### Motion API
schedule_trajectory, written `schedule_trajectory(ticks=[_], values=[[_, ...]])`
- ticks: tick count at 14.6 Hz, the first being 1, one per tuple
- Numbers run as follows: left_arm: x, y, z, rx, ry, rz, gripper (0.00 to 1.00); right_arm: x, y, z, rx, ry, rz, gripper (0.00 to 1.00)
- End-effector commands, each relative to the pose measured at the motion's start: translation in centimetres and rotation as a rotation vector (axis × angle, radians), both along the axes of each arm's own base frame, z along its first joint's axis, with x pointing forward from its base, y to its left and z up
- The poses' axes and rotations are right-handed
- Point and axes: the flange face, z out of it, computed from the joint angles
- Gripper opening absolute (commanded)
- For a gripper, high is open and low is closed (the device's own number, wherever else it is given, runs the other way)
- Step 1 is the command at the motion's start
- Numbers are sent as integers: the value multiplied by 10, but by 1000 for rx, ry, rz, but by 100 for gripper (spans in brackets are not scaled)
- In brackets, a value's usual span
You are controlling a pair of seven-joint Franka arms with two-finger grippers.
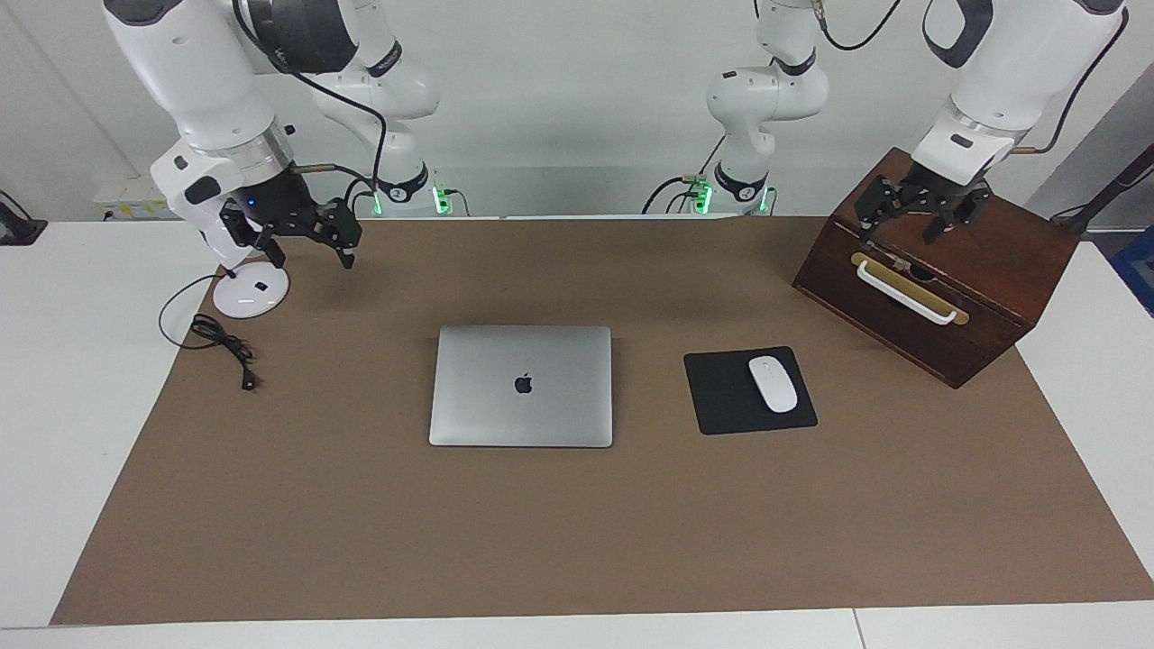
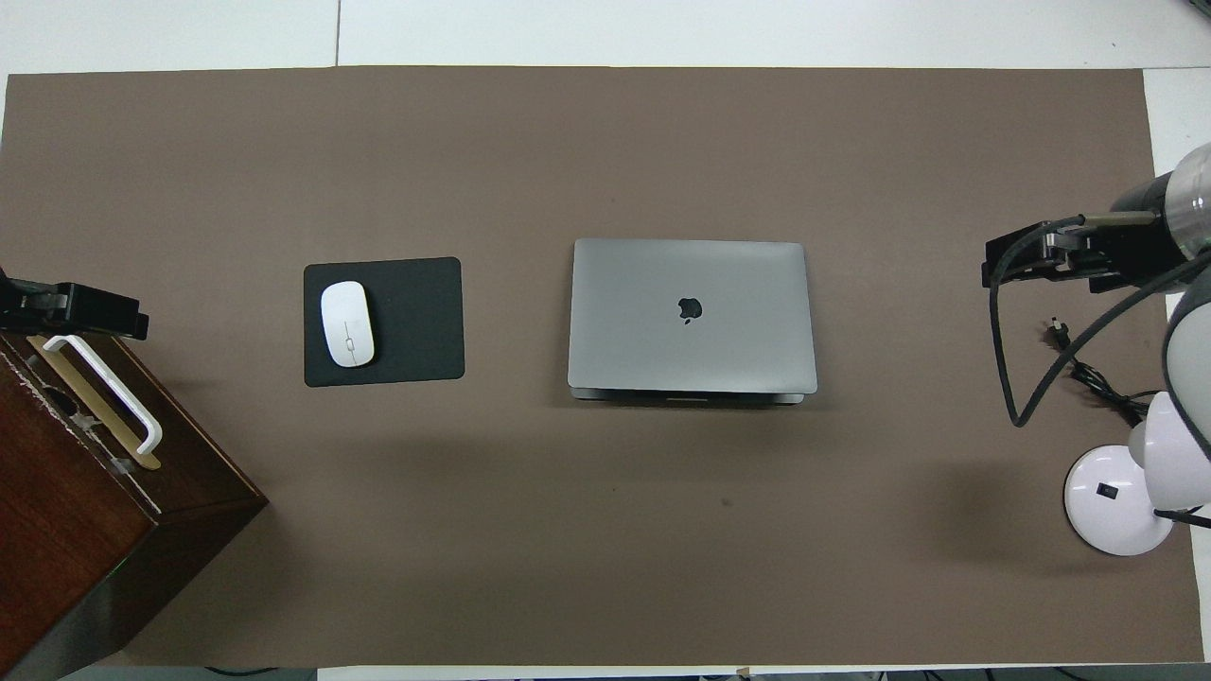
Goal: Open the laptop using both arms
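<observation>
The silver-grey laptop [image 1: 521, 386] [image 2: 691, 315] lies shut and flat in the middle of the brown mat, its dark apple logo facing up. My left gripper [image 1: 900, 230] [image 2: 76, 310] hangs open over the wooden box at the left arm's end of the table, holding nothing. My right gripper [image 1: 309, 257] [image 2: 1050, 260] hangs open over the mat beside the white lamp base at the right arm's end, also holding nothing. Both grippers are well away from the laptop.
A black mouse pad [image 1: 721, 397] [image 2: 416, 322] with a white mouse [image 1: 773, 384] [image 2: 347, 323] lies beside the laptop toward the left arm's end. A dark wooden box [image 1: 992, 297] [image 2: 85, 492] with a white handle stands there too. A round lamp base [image 1: 252, 290] [image 2: 1112, 501] and black cable [image 1: 225, 347] sit at the right arm's end.
</observation>
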Motion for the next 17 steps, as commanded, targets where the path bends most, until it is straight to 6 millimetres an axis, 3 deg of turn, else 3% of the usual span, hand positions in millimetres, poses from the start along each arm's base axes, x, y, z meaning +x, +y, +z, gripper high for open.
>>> schedule_trajectory(ticks=[1,15,16,17], values=[[5,0,3,-10,-1,13,100,4,0,1,-17,-4,17,100],[4,-1,3,-19,-3,23,100,1,14,0,2,-6,71,100],[4,-1,3,-21,-2,21,100,0,14,0,2,-4,74,97],[3,0,3,-21,-3,15,100,0,14,0,1,0,75,84]])
